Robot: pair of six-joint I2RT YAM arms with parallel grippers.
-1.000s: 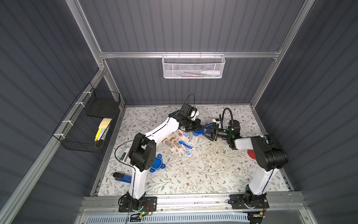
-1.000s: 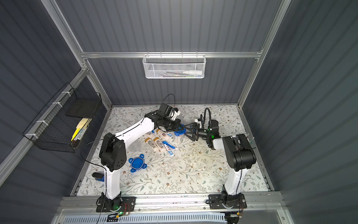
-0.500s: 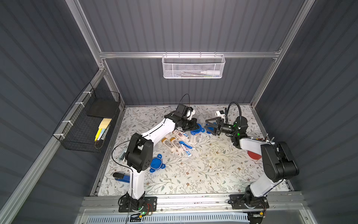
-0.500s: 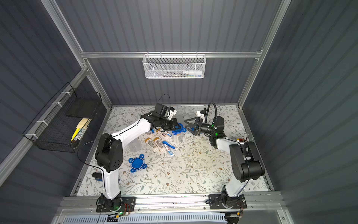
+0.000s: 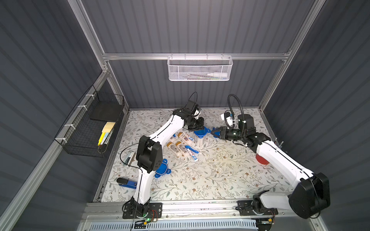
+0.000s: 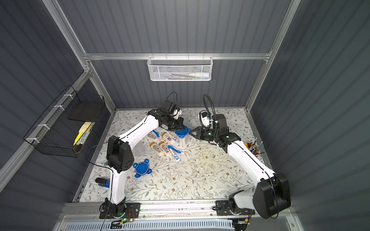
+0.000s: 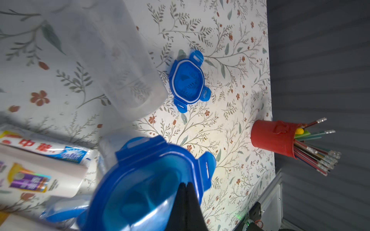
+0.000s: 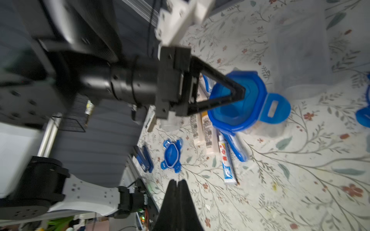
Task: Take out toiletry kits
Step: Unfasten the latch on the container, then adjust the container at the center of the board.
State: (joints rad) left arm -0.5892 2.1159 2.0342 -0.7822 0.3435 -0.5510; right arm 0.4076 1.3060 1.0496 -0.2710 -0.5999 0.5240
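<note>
Left hand (image 8: pixel 239 92) is seen fully closed, its tips set on the blue lid (image 8: pixel 255 96) of a clear jar (image 5: pixel 198 142); whether the rim is pinched cannot be told. Right hand (image 8: pixel 178 185) is closed on nothing, just beside that lid. Toiletry kits (image 5: pixel 183 149) are laid on the flowered surface (image 5: pixel 210 180) beside the jar: white bottles (image 5: pixel 185 137) with tan caps, a white-blue-red tube (image 5: pixel 193 156), a blue toothbrush (image 5: pixel 192 149).

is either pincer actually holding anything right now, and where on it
That can't be told for the left pincer: it is shut with its tips on the jar's blue lid, but whether it pinches the rim is unclear; the right pincer is shut and empty.
</note>
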